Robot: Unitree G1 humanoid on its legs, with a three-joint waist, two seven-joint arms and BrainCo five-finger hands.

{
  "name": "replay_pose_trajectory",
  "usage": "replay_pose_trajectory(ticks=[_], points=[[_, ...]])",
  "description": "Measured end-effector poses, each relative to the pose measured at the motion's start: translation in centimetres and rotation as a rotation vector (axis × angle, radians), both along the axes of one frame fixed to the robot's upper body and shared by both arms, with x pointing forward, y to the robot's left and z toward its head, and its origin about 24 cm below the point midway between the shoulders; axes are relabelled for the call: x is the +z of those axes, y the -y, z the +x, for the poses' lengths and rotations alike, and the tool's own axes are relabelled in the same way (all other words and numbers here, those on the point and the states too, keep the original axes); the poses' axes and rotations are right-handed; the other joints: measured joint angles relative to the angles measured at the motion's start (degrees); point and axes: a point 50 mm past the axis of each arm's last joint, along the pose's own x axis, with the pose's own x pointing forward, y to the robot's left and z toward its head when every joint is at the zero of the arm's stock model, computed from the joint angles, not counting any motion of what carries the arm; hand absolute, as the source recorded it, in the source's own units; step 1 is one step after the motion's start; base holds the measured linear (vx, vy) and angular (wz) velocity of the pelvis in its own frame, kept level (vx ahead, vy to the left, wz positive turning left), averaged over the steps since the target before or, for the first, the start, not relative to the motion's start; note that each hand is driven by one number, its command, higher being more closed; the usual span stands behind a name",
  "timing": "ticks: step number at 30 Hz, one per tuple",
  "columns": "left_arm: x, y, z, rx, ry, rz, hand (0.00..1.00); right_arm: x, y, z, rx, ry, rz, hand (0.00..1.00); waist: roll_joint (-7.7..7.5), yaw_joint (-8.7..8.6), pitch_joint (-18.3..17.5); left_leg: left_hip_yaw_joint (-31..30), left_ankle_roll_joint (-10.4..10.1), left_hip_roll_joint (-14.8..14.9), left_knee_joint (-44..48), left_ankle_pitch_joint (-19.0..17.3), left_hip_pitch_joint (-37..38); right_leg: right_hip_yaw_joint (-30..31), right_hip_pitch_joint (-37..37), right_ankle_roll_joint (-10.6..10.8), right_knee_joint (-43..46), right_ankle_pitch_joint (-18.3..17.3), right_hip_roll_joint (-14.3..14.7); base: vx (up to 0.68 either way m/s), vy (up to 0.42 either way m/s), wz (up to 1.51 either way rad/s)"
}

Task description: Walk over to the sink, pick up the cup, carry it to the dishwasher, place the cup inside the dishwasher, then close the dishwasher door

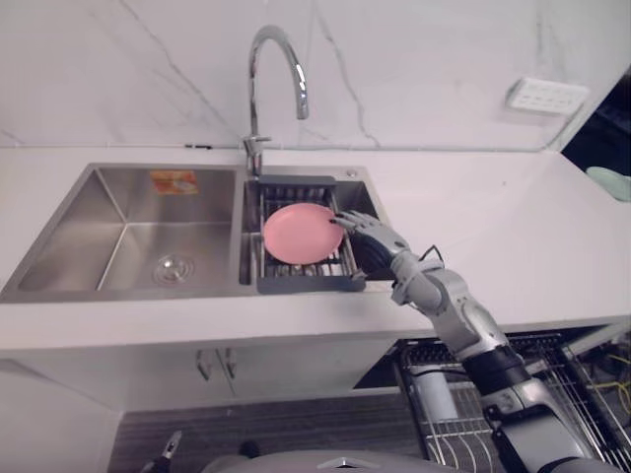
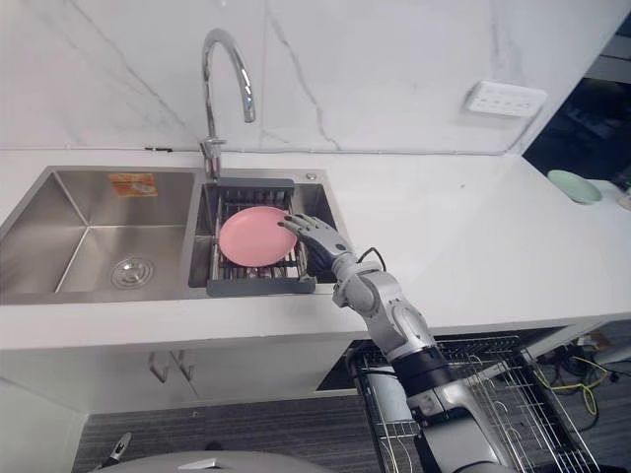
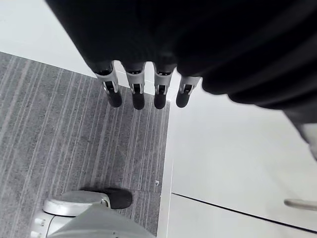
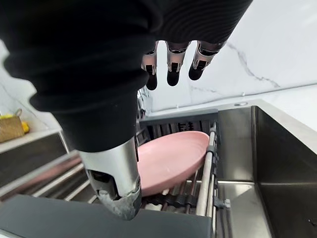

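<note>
A pink plate (image 1: 301, 234) lies tilted on a dark slatted rack (image 1: 306, 284) set over the sink's right basin. My right hand (image 1: 373, 241) reaches in from the right, open, with its straight fingers (image 4: 171, 74) at the plate's right rim and its thumb (image 4: 116, 188) lower, near the rack's front bar. The plate (image 4: 173, 158) rests between them, held by neither. My left hand (image 3: 138, 96) hangs down beside the white cabinet front, above the grey floor, its fingers relaxed and holding nothing.
The steel left basin (image 1: 128, 236) has its drain and an orange label on its back wall. A tall curved faucet (image 1: 258, 89) stands behind the rack. The dishwasher's wire rack (image 1: 552, 384) is pulled out below the counter at right. A pale green bowl (image 2: 574, 185) sits far right on the counter.
</note>
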Motion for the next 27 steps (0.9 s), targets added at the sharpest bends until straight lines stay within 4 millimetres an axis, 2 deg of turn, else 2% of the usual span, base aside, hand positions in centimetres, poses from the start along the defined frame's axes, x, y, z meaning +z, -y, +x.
replay_pose_trajectory(ticks=[3, 6, 9, 14, 20, 27], points=[[0.0, -0.1, 0.0, 0.002, 0.002, 0.001, 0.0, -0.3, 0.7, 1.1, -0.032, 0.001, -0.042, 0.0, -0.02, 0.77, 0.7, -0.2, -0.4, -0.2, 0.0, 1.1, -0.6, -1.3, 0.1, 0.7, -0.3, 0.4, -0.1, 0.05, -0.005, 0.15], [0.2, -0.1, 0.4, -0.002, 0.021, 0.004, 0.0, 0.4, 1.0, 2.3, -0.061, 0.044, -0.066, 0.0, -0.07, 1.47, 1.5, -0.4, 0.1, -0.5, 0.0, 1.4, -1.1, -1.7, -0.2, 0.9, -0.5, 0.3, -0.4, 0.07, -0.007, 0.08], [0.3, -0.2, 0.9, -0.008, 0.042, 0.007, 0.0, 0.1, 1.6, 2.9, -0.09, 0.049, -0.103, 0.0, -0.06, 1.73, 1.8, -1.5, 0.1, -1.0, 0.0, 1.4, -1.3, -3.1, 0.3, 1.0, -0.5, 0.3, -0.5, 0.07, -0.013, 0.19], [0.3, -0.2, 0.8, -0.007, 0.04, 0.006, 0.0, -0.7, 1.9, 3.4, -0.112, 0.038, -0.136, 0.0, -0.06, 2.86, 1.9, -1.9, 0.1, -1.2, 0.0, 1.5, -1.3, -4.6, 0.6, 1.0, -0.1, 0.3, -0.9, 0.03, -0.005, 0.11], [0.3, -0.1, 0.5, -0.003, 0.035, 0.004, 0.0, -0.2, 1.6, 4.0, -0.104, 0.044, -0.145, 0.0, 0.18, 2.88, 3.1, -3.2, 0.1, -1.4, 0.0, 2.1, -1.9, -6.2, 0.5, 1.3, 0.1, -0.1, -0.9, -0.06, -0.018, 0.11], [0.3, -0.2, 0.4, -0.003, 0.037, 0.005, 0.0, -0.7, 1.7, 4.0, -0.086, 0.023, -0.141, 0.0, 0.32, 3.06, 4.2, -2.8, -0.1, -1.3, 0.0, 2.2, -3.1, -7.6, 0.5, 1.3, 0.2, -0.8, -1.1, -0.04, 0.002, 0.17]])
